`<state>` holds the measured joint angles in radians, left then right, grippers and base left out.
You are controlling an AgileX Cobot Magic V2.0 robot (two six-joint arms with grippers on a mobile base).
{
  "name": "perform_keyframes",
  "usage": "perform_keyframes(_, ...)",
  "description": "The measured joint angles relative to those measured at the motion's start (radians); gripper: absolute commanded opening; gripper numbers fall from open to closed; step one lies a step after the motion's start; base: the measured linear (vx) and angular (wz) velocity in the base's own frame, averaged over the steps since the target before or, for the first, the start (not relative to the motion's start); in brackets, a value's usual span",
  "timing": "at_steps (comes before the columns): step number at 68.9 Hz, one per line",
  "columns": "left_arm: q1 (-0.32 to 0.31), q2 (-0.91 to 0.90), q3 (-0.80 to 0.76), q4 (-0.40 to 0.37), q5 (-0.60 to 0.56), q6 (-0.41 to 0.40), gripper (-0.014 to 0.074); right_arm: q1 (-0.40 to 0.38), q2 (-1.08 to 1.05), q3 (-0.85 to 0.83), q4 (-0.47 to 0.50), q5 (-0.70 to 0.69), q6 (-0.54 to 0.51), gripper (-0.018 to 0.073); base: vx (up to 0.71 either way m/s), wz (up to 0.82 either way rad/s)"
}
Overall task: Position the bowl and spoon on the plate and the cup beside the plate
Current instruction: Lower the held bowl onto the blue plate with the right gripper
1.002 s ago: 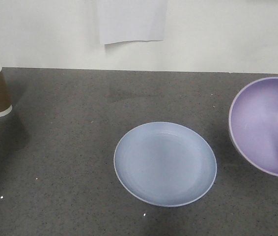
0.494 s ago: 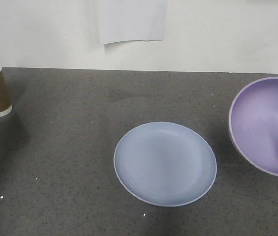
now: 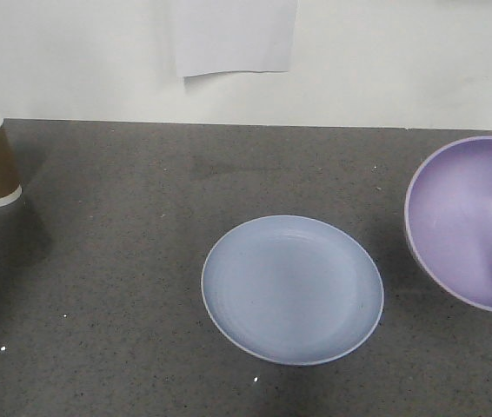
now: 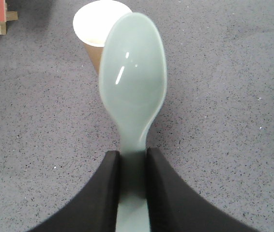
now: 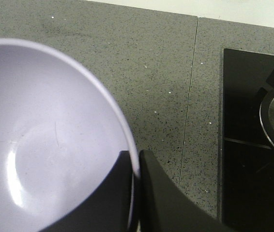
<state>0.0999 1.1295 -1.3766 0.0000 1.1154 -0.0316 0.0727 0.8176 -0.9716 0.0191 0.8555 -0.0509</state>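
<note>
The right pincer, clamped on the rim of the tilted bowl, holds it right of the plate, which therefore lies leftward; the left pincer grips the spoon by its handle.

My right jaws clamp the bowl by its rim, one inside, one outside; speckled grey surface beyond, black hob alongside.

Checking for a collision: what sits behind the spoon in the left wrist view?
The cup, white inside showing; the spoon covers its right part and most of its brown wall.
</note>
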Motion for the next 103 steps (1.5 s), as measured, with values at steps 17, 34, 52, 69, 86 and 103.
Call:
perform_keyframes(17,0.000,0.000,0.000,0.000,0.000,0.000,-0.0006,0.000,0.000,0.000,0.027,-0.008,0.000,-0.0006,0.00,0.00)
perform_keyframes(34,0.000,0.000,0.000,0.000,0.000,0.000,-0.0006,0.000,0.121,-0.002,0.179,-0.024,-0.077,-0.0003,0.00,0.00)
perform_keyframes(52,0.000,0.000,0.000,0.000,0.000,0.000,-0.0006,0.000,0.389,-0.023,0.405,-0.054,-0.256,-0.0003,0.00,0.00)
perform_keyframes(69,0.000,0.000,0.000,0.000,0.000,0.000,-0.0006,0.011,0.603,-0.147,0.410,-0.010,-0.278,-0.0003,0.00,0.00)
perform_keyframes(86,0.000,0.000,0.000,0.000,0.000,0.000,-0.0006,0.139,0.717,-0.176,0.297,-0.031,-0.216,-0.0003,0.00,0.00)
perform_keyframes(103,0.000,0.000,0.000,0.000,0.000,0.000,-0.0006,0.188,0.794,-0.176,0.231,-0.064,-0.139,-0.0001,0.00,0.00)
